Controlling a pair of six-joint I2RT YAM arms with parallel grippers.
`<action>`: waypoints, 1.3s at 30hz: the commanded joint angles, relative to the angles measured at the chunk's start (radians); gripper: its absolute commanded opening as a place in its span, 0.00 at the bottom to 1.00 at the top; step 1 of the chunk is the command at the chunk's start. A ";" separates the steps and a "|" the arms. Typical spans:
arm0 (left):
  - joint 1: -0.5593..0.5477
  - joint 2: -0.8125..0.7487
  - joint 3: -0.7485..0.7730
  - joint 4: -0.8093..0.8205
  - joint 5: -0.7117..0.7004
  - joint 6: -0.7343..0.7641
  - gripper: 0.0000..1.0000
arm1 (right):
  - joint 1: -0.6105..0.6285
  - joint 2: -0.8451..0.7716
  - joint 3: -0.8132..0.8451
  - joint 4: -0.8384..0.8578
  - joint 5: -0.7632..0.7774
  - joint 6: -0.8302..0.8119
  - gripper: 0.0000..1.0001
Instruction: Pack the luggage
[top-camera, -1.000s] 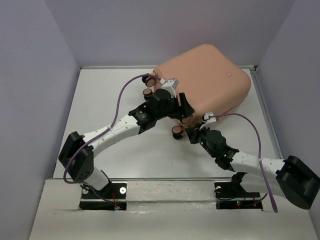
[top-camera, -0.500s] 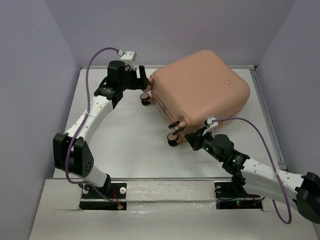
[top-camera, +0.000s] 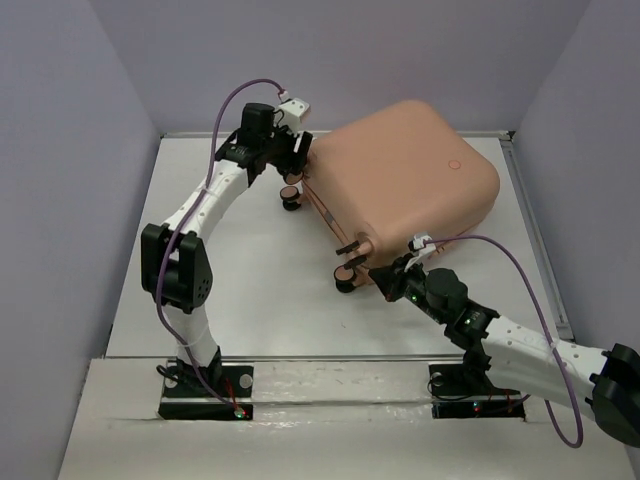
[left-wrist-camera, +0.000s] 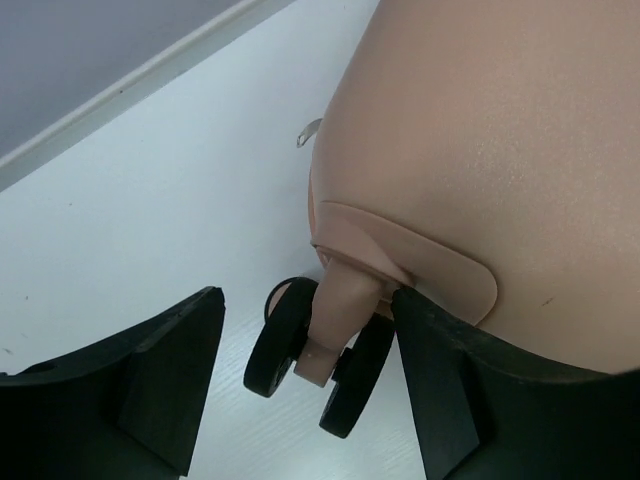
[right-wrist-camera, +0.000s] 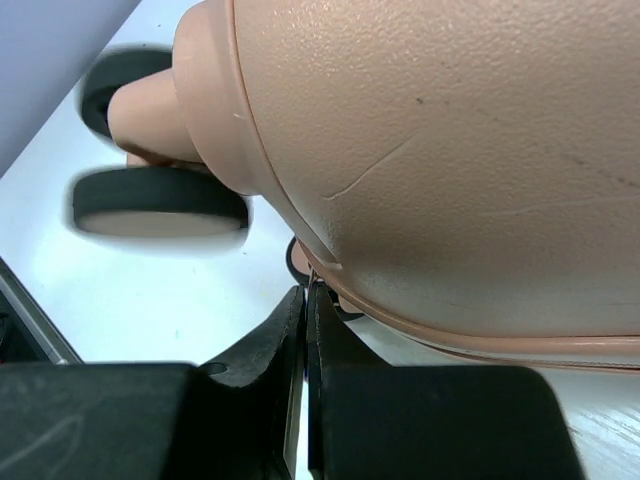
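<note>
The luggage (top-camera: 410, 165), a peach-pink hard-shell suitcase, lies closed on the white table at the back right. My left gripper (top-camera: 296, 163) stands open at its far-left corner. In the left wrist view my left gripper (left-wrist-camera: 305, 300) straddles a black twin wheel (left-wrist-camera: 315, 365) under the shell (left-wrist-camera: 480, 150). My right gripper (top-camera: 387, 274) is at the near-left corner, beside another wheel (top-camera: 347, 276). In the right wrist view my right gripper (right-wrist-camera: 308, 292) is shut on a thin metal zipper pull (right-wrist-camera: 312, 278) at the seam of the shell (right-wrist-camera: 450, 150).
The white table (top-camera: 250, 290) has a raised rim at the back and right, with lilac walls (top-camera: 60, 200) close on three sides. Purple cables (top-camera: 520, 280) arc over both arms. A blurred wheel (right-wrist-camera: 160, 200) lies left of my right fingers.
My left arm left the suitcase's near side, swung to the far-left corner and closed in on the wheel there. The suitcase shifted slightly. My right gripper stays shut at the seam.
</note>
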 joint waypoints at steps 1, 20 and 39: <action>-0.016 0.072 0.084 -0.045 0.023 0.078 0.77 | 0.028 -0.016 0.032 0.097 -0.145 0.020 0.07; 0.044 -0.018 -0.380 0.190 -0.179 -0.134 0.06 | -0.043 0.082 0.156 0.050 -0.178 -0.088 0.07; -0.152 -0.590 -0.911 0.298 0.104 -0.575 0.06 | -0.531 0.165 0.267 0.037 -0.756 -0.055 0.07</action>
